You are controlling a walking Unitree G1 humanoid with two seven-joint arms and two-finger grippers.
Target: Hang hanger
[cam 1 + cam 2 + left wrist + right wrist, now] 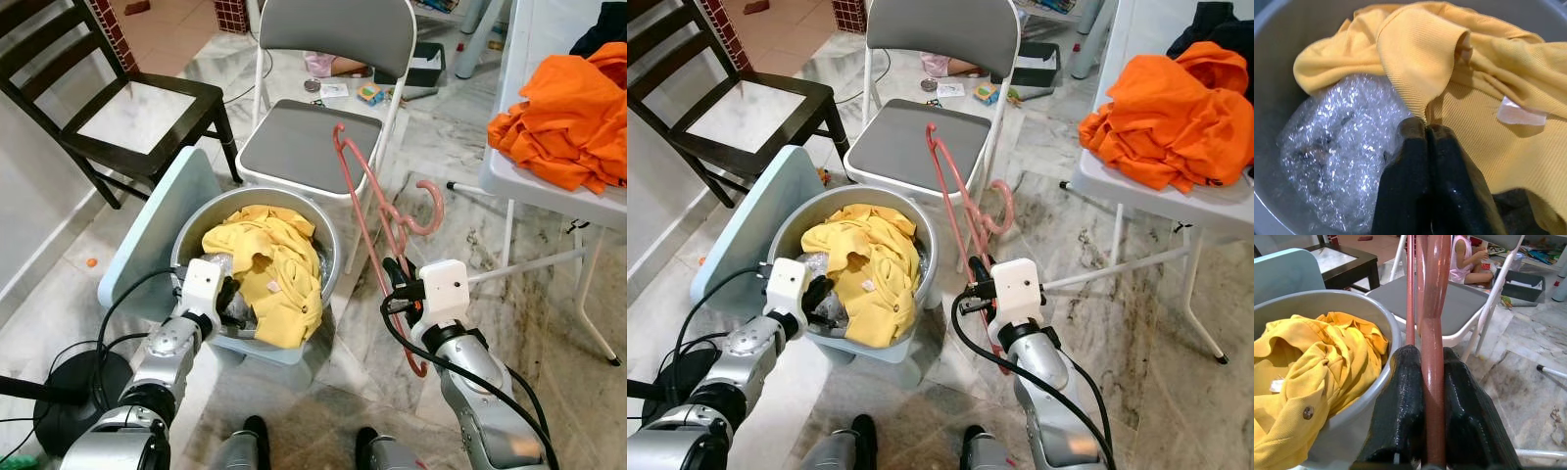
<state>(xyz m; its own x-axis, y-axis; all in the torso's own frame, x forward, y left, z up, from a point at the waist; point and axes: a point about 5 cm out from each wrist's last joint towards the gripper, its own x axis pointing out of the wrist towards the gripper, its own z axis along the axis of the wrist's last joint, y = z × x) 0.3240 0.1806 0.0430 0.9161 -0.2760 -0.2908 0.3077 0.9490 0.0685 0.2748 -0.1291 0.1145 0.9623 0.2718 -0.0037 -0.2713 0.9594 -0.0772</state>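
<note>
A pink plastic hanger (pixel 377 206) stands upright in front of me, its hook curling to the right. My right gripper (pixel 395 276) is shut on the hanger's shoulder arm near the hook; the two black fingers (pixel 1405 396) squeeze the pink bar (pixel 1433 362). A yellow shirt (pixel 269 264) is heaped in a grey basin (pixel 328 230) on a small pale blue chair. My left gripper (pixel 227 296) reaches into the basin at the shirt's near edge, fingers (pixel 1415 171) shut with their tips against the yellow cloth (pixel 1469 88), beside crumpled clear plastic (pixel 1337 142).
A grey folding chair (pixel 313 137) stands just behind the basin and a dark wooden chair (pixel 127 108) to the left. A white table (pixel 529 176) at the right carries an orange garment (pixel 568 122). The pale blue chair's backrest stands beside the basin. A small child (pixel 1464 259) sits on the floor beyond.
</note>
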